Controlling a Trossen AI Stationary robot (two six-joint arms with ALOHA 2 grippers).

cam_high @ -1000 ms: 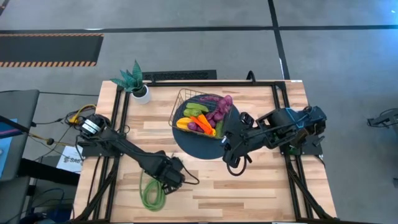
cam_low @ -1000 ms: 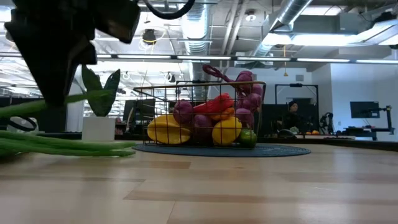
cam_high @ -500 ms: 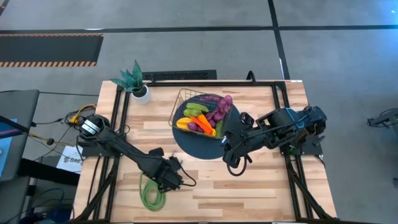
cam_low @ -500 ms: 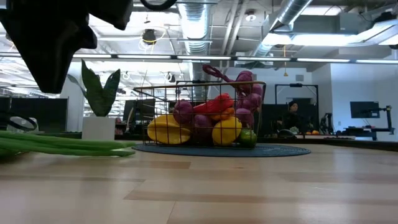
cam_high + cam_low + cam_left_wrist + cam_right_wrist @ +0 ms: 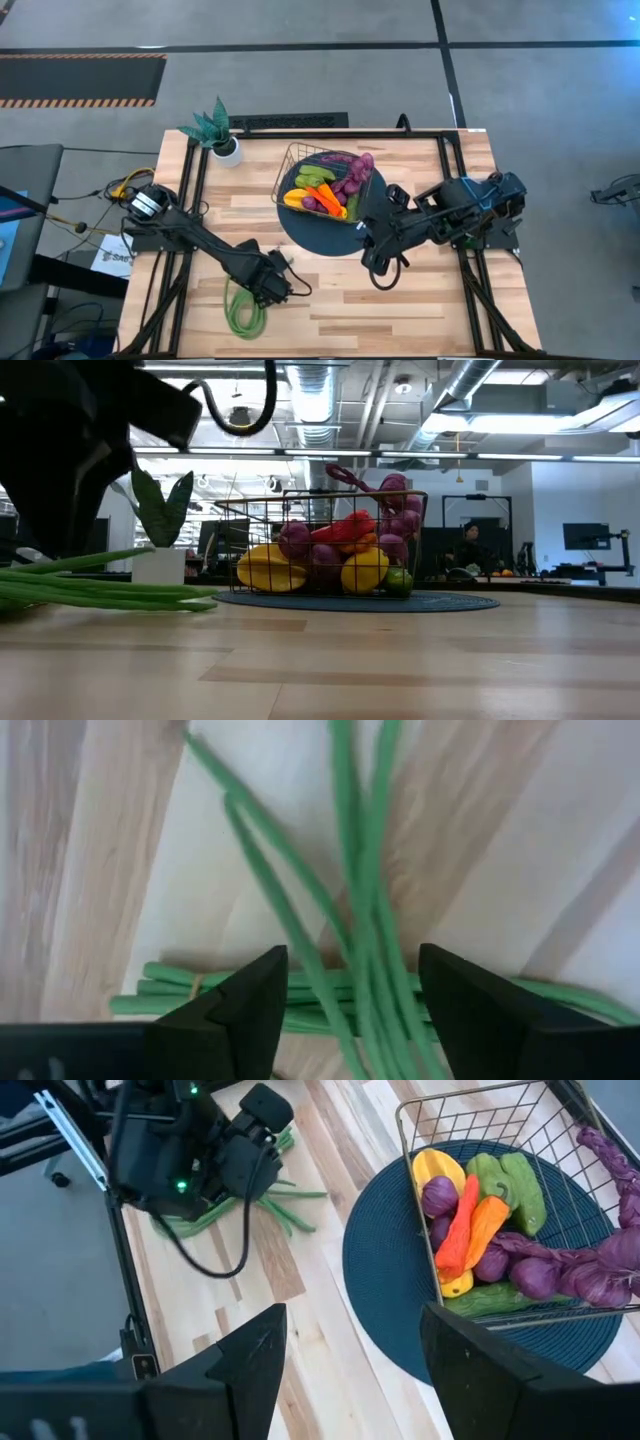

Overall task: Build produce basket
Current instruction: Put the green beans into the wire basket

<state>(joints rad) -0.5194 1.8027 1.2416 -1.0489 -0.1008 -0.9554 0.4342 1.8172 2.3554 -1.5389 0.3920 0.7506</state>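
One square wire-grid basket (image 5: 470, 1140) sits on one round dark blue woven mat (image 5: 390, 1270). Inside it — two yellow pieces, one long red pepper (image 5: 458, 1230), one orange pepper (image 5: 486, 1220), at least three green pieces (image 5: 512, 1185) and one string of purple onions (image 5: 600, 1270); further purple lumps cannot be counted. One bundle of long green beans (image 5: 243, 307) lies on the one wooden table (image 5: 420, 300). One spiky green plant in a white pot (image 5: 222, 138) — and two dark robot arms.

Basket (image 5: 318, 180): on the round mat (image 5: 330, 235), mid-table.
Potted plant (image 5: 216, 130): far-left corner.
Bean bundle (image 5: 243, 308): near edge, left of mat.
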